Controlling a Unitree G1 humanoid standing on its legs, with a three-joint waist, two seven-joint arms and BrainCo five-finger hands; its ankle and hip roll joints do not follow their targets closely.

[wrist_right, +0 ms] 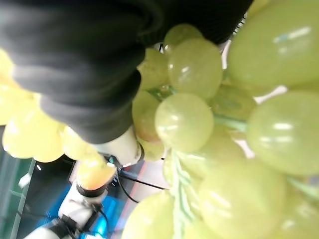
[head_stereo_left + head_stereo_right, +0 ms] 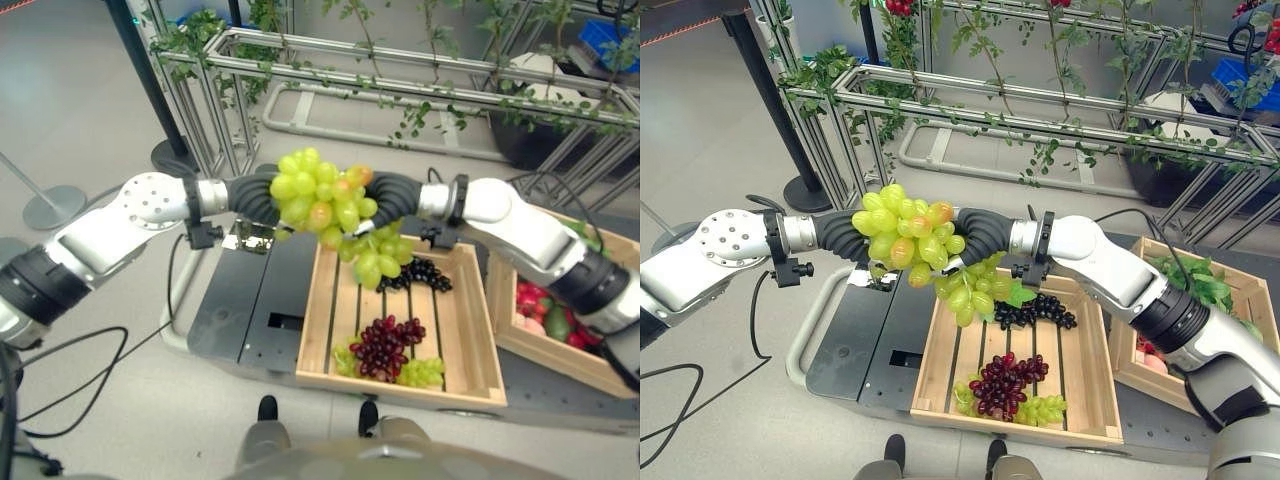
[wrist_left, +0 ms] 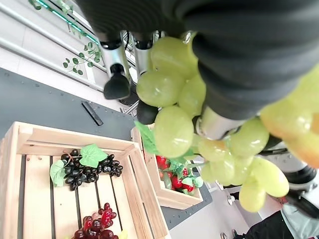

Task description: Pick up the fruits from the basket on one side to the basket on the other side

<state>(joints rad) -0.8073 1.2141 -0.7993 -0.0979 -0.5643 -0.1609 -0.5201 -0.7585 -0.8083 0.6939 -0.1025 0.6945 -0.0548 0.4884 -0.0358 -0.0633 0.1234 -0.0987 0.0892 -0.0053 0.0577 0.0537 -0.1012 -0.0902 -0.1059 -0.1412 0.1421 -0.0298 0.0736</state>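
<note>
On the left we have the left hand (image 2: 255,197) reaching in level, its dark ribbed cover pressed up against a big bunch of green grapes (image 2: 325,200). From its own wrist camera we see silver fingers (image 3: 115,67) with dark tips running straight past the fruit, relaxed and not wrapped around it.

Moving to the middle, the green grapes hang in the air between the two hands, above the far-left corner region of the light wooden crate (image 2: 480,350), with the lower part of the bunch drooping over the crate's far edge.

Coming in from the right we find the right hand (image 2: 392,200), its ribbed cover tight against the other side of the bunch; its fingers are buried in the fruit and we cannot tell whether they are clenched or loose.

Down in the crate we spot dark black grapes (image 2: 418,273) near the far edge, red grapes (image 2: 385,346) towards the near edge, and a smaller green bunch (image 2: 422,372) just beside them at the near edge.

Further right sits a second wooden crate (image 2: 515,325), side by side with the first, holding red and green produce (image 2: 545,312).
</note>
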